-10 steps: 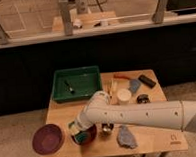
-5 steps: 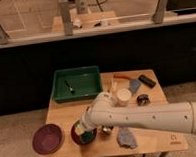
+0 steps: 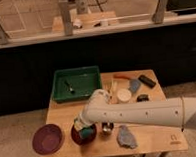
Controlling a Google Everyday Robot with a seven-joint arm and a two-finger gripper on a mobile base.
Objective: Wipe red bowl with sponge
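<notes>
The red bowl (image 3: pixel 76 137) sits near the front left of the wooden table (image 3: pixel 155 139). My gripper (image 3: pixel 83 128) comes in on the white arm (image 3: pixel 139 114) from the right and is down in the bowl. It is shut on a teal sponge (image 3: pixel 86 133), which presses on the bowl's inside. The arm's wrist hides the far rim of the bowl.
A dark purple plate (image 3: pixel 47 139) lies left of the bowl. A small metal cup (image 3: pixel 107 127) and a grey cloth (image 3: pixel 126 137) lie to its right. A green tray (image 3: pixel 77 83) holding a utensil is behind. A white cup (image 3: pixel 123 95), a blue object (image 3: pixel 134 85) and a black object (image 3: pixel 146 80) are at the back right.
The gripper with the sponge has shifted slightly to the right inside the bowl. The bowl and other objects have stayed in place.
</notes>
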